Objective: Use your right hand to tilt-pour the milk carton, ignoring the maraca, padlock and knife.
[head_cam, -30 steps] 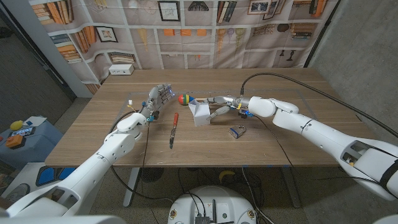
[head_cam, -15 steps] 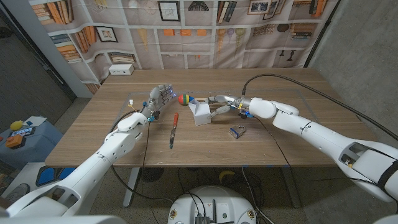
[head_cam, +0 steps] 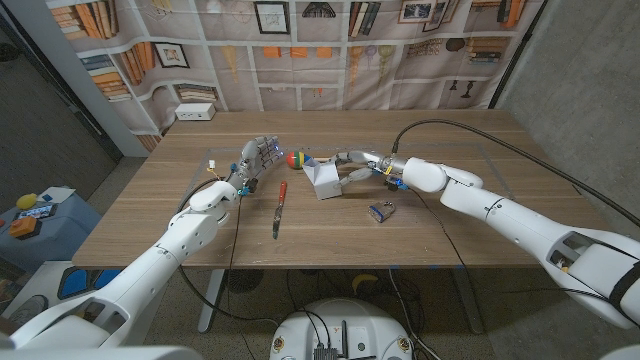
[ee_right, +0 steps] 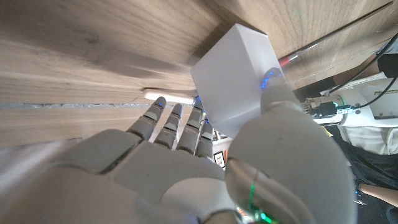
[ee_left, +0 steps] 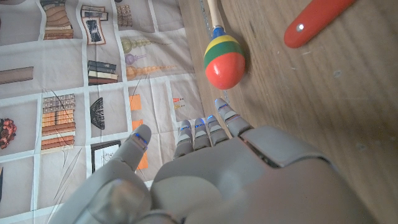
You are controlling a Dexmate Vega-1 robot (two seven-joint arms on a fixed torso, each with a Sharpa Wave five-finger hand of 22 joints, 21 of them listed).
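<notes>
Setting: robot test lab or studio. Indicated by a printed bookshelf backdrop (head_cam: 330, 45) hung as a curtain, grey bare walls (head_cam: 590, 80), a wooden table (head_cam: 480, 235), trailing cables (head_cam: 520, 155).

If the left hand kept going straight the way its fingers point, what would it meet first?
Probably the maraca: the left hand has its fingertips aimed at the striped head, just short of it. In the head view depth is hard to judge, so it might slip past beside it.

White glossy arm shells, grey jointed left hand (head_cam: 255, 158) and right hand (head_cam: 358, 165), blue-lit fingertips (ee_left: 141, 135), black cables along both forearms.
</notes>
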